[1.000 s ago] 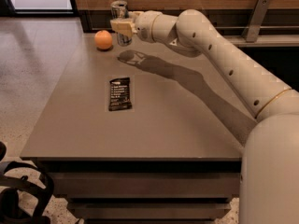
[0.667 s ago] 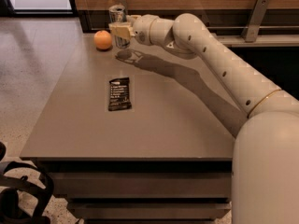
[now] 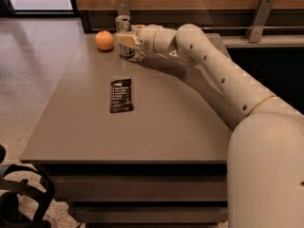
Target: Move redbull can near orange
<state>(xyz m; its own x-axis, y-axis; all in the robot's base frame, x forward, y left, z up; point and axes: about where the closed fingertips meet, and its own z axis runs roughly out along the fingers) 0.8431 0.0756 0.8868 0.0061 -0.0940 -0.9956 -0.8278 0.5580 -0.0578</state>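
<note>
The redbull can (image 3: 122, 24), slim and silver-grey, stands upright at the far edge of the table, just right of the orange (image 3: 104, 40). The gap between can and orange is small. My gripper (image 3: 125, 40) reaches in from the right, and its cream fingers (image 3: 124, 38) are shut around the can's middle. The can's lower end sits at or just above the tabletop; I cannot tell whether it touches. The fingers hide part of the can's body.
A flat black snack-bar wrapper (image 3: 121, 95) lies in the middle of the grey table (image 3: 156, 132). A wooden wall panel with metal brackets (image 3: 260, 18) runs behind the table. My arm spans the table's right side. Tiled floor lies to the left.
My gripper has moved down with the can toward the tabletop, staying beside the orange. The orange and wrapper have not moved.
</note>
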